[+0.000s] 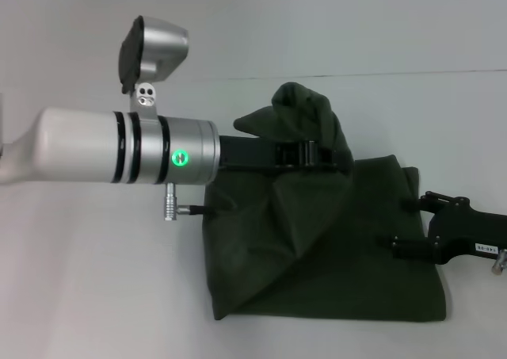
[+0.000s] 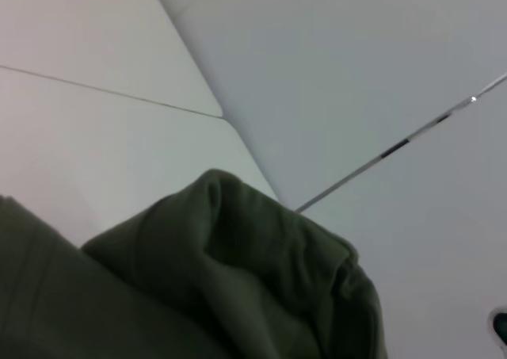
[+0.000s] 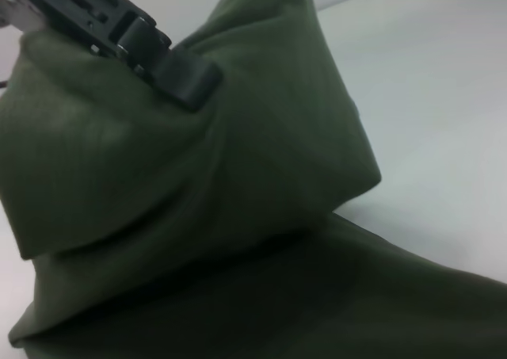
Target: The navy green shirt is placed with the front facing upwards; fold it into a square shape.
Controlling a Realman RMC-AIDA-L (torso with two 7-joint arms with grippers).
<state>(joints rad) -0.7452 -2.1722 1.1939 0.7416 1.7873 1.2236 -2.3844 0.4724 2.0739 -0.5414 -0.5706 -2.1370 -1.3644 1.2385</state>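
Our left hand [image 1: 313, 154] is clamped on a raised bunch of the navy green shirt [image 1: 317, 248], which lies on the tabletop [image 1: 95, 280]. Our right hand [image 1: 412, 224] rests spread apart at the shirt's edge. The shirt looks soft and floppy; we should pinch edges.

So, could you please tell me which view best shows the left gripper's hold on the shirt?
The right wrist view: the left gripper pinches lifted shirt. Head view shows it partly; left wrist shows only cloth.
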